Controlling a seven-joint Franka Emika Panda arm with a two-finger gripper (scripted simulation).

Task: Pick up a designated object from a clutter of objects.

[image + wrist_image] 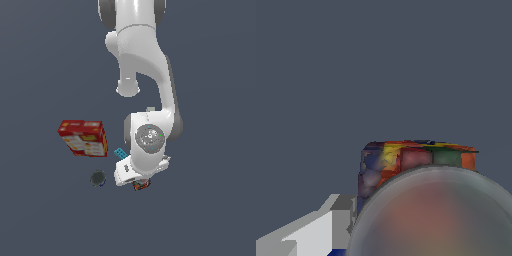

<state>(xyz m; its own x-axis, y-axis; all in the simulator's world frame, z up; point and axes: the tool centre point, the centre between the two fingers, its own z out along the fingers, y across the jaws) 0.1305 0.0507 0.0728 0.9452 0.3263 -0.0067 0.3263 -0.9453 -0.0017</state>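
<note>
The designated can, with a red, orange and dark multicoloured label [416, 160] and a pale grey-pink round top [431, 220], fills the lower part of the wrist view, very close to the camera. In the exterior view only a small part of it [141, 185] shows under the hand. My gripper [140, 181] is around the can. One grey-white finger [321, 227] lies against its side; the other finger is hidden. The red box [83, 137], the cyan block [119, 152] and the dark grey can [98, 178] lie to the exterior view's left of the hand.
A small pale object [150, 109] peeks out behind the arm's forearm. A sliver of blue [338, 252] shows beside the finger in the wrist view. The floor is a uniform dark grey-blue.
</note>
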